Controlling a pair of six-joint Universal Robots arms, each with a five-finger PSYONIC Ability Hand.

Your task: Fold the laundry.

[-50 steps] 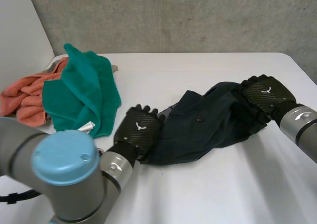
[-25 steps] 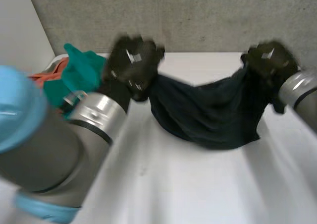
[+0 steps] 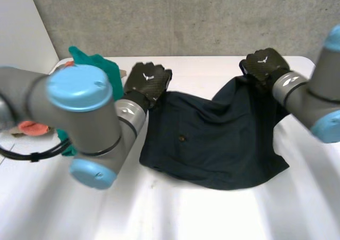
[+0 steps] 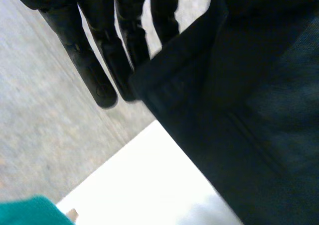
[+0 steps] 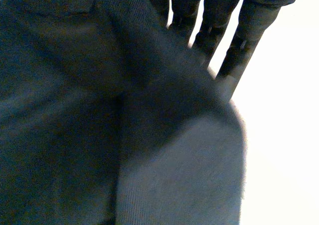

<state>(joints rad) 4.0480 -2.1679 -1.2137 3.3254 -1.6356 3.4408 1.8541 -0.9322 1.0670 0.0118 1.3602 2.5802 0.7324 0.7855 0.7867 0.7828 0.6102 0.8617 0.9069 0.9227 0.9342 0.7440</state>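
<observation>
A dark navy garment (image 3: pixel 212 139) is spread across the middle of the white table (image 3: pixel 175 213), a small button on its left half. My left hand (image 3: pixel 149 80) holds up its far left corner. In the left wrist view its fingers (image 4: pixel 94 70) are straight, and the garment's hem (image 4: pixel 249 110) lies across their palm side. My right hand (image 3: pixel 265 65) is at the far right corner, where the cloth rises toward it. Its fingers (image 5: pixel 249 31) are straight too, with a fold of the garment (image 5: pixel 75 110) bulging over their tips.
A teal towel (image 3: pixel 101 65) is heaped at the table's far left behind my left arm, its edge (image 4: pixel 25 212) past the left hand's fingertips. An orange cloth (image 3: pixel 34 128) lies further left. A concrete wall stands behind the table.
Both hands gripped the bunched garment, lifted it, swung it toward the far side, and still hold its far edge up above the table. Their fingers have closed more since the earlier pictures.
</observation>
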